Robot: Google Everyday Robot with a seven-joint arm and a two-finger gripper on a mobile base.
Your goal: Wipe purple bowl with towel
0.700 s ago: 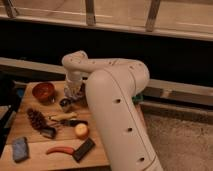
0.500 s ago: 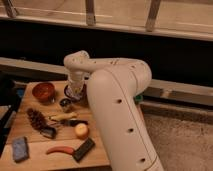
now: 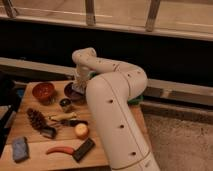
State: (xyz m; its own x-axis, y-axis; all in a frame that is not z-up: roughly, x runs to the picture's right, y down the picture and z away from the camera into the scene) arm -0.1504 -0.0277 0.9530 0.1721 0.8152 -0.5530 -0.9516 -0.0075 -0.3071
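Observation:
The purple bowl (image 3: 69,93) sits on the wooden table (image 3: 30,160), right of a red-brown bowl. My gripper (image 3: 77,88) points down over the purple bowl's right side, at the end of the bulky white arm (image 3: 112,100), which hides part of the bowl. Something pale shows at the gripper, and I cannot tell whether it is a towel. A folded blue-grey cloth (image 3: 20,148) lies at the table's front left corner, far from the gripper.
The table also holds a red-brown bowl (image 3: 43,91), a small dark cup (image 3: 65,104), a pine cone (image 3: 36,119), a yellow round fruit (image 3: 81,130), a red chili (image 3: 57,149) and a dark bar (image 3: 83,149). A dark wall with a railing stands behind.
The arm's wrist has shifted slightly and the gripper has moved a little sideways over the purple bowl. The things on the table have not moved.

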